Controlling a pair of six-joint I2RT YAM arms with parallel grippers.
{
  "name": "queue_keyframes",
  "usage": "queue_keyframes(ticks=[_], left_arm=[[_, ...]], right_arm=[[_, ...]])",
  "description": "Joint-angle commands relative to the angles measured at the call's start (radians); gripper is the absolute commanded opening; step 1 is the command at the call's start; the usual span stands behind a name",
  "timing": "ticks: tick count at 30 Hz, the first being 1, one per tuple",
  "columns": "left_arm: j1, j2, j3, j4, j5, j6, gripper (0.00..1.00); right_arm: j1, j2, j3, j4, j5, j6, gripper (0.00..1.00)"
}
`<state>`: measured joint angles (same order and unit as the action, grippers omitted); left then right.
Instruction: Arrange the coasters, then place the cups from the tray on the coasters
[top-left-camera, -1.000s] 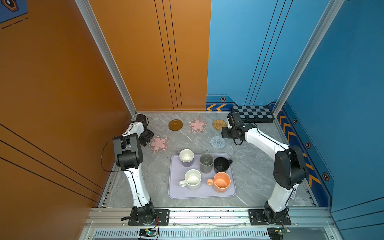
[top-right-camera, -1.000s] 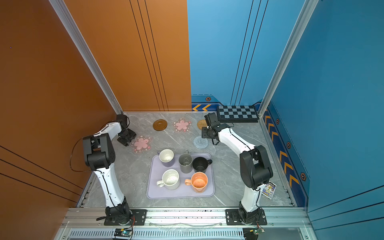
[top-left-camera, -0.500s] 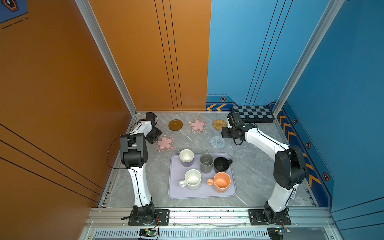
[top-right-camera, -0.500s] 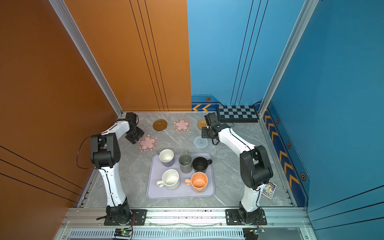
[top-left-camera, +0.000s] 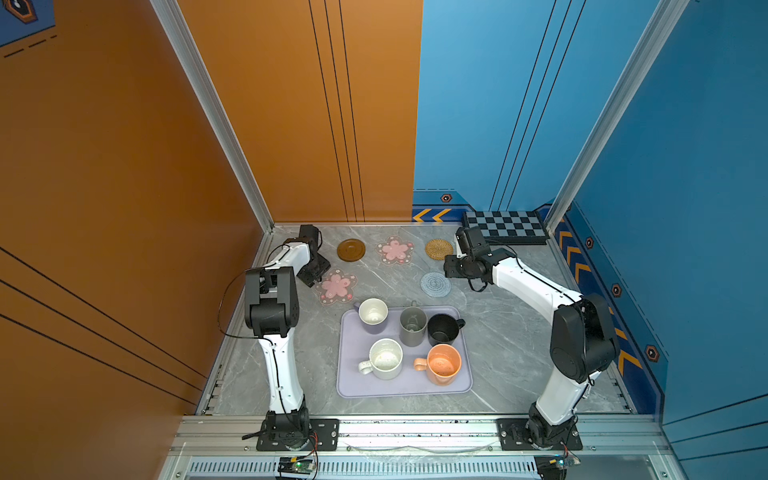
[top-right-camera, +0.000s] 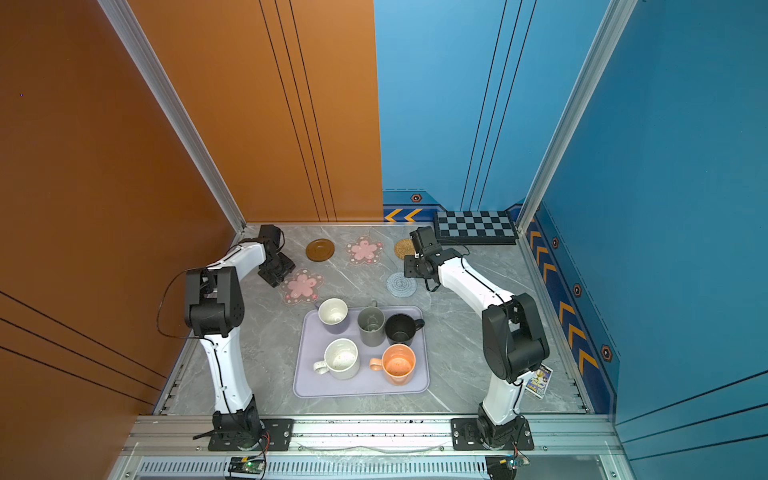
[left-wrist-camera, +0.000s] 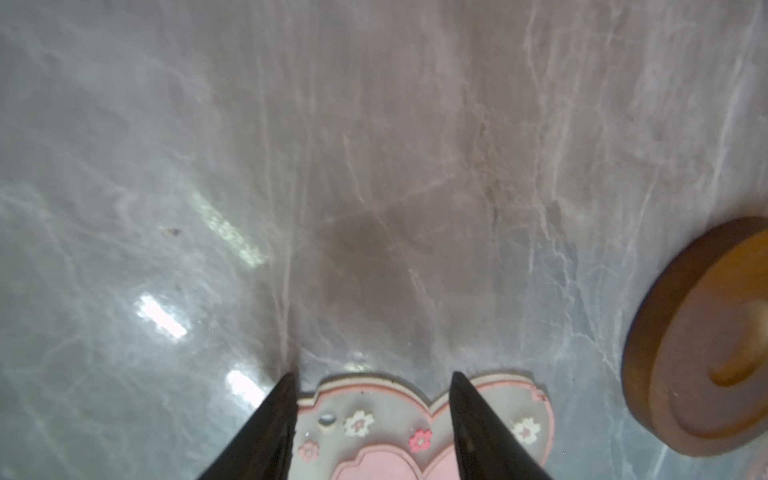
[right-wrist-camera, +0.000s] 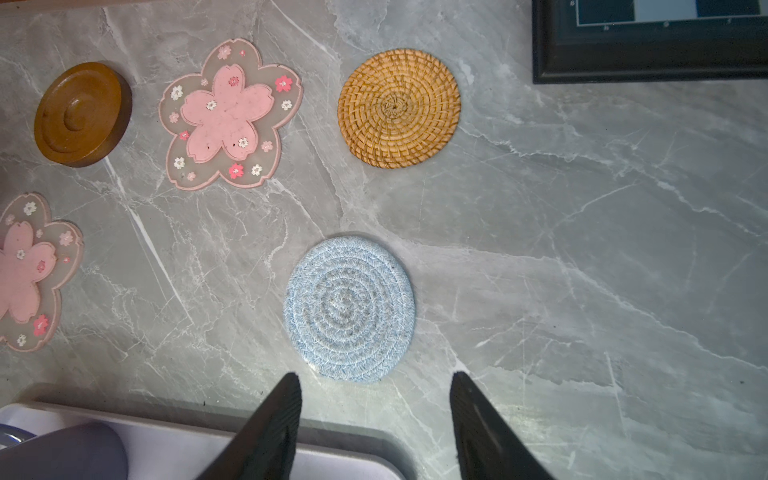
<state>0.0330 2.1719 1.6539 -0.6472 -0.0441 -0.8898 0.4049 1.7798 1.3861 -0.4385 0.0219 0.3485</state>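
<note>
Five coasters lie behind the tray (top-left-camera: 405, 386): brown disc (top-left-camera: 351, 250), pink flower (top-left-camera: 395, 250), tan rattan (top-left-camera: 439, 248), grey-blue woven (top-left-camera: 435, 284), and a second pink flower (top-left-camera: 336, 286) at the left. My left gripper (left-wrist-camera: 374, 374) is open, its fingertips down on the edge of that second flower coaster (left-wrist-camera: 374, 415). My right gripper (right-wrist-camera: 376, 374) hangs open and empty above the table near the woven coaster (right-wrist-camera: 349, 307). On the tray stand the lavender (top-left-camera: 373, 315), grey (top-left-camera: 413, 326), black (top-left-camera: 442, 328), white speckled (top-left-camera: 386, 358) and orange (top-left-camera: 444, 365) cups.
A black checkered board (top-left-camera: 503, 227) lies in the back right corner, close behind the right wrist. Orange and blue walls close the table in at the left, back and right. The brown disc (left-wrist-camera: 706, 353) sits close beside the left gripper.
My left gripper has slid right along the table, away from the left wall, and the pink flower coaster under its tips has moved with it. The right arm has stayed still.
</note>
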Motion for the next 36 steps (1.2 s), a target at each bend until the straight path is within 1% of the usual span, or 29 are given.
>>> queue_keyframes(ticks=[1,5,9,16,20,24,28,31,36], left_arm=[[-0.028,0.04,-0.041,-0.035,0.086,-0.024,0.59],[-0.043,0.022,-0.078,-0.008,0.088,-0.037,0.59],[-0.035,-0.006,-0.098,0.006,0.087,-0.04,0.59],[0.039,-0.163,-0.162,0.004,0.035,0.011,0.59],[0.076,-0.213,-0.217,0.004,0.071,0.041,0.59],[0.073,-0.201,-0.238,0.006,0.085,0.055,0.59],[0.047,-0.175,-0.237,0.031,0.102,0.046,0.59],[0.025,-0.155,-0.227,0.051,0.118,0.03,0.59],[-0.007,-0.128,-0.22,0.077,0.128,0.009,0.59]], right_arm=[[0.002,-0.042,-0.015,0.001,-0.014,0.015,0.61],[0.003,-0.038,-0.015,0.001,-0.022,0.023,0.61],[0.016,-0.025,-0.004,0.003,-0.042,0.032,0.61],[0.072,0.036,0.057,0.012,-0.081,0.035,0.6],[0.112,0.091,0.099,0.05,-0.13,0.052,0.61],[0.139,0.163,0.148,0.095,-0.194,0.088,0.61],[0.16,0.226,0.182,0.141,-0.253,0.13,0.61],[0.18,0.253,0.182,0.175,-0.27,0.148,0.61],[0.214,0.281,0.184,0.188,-0.26,0.145,0.62]])
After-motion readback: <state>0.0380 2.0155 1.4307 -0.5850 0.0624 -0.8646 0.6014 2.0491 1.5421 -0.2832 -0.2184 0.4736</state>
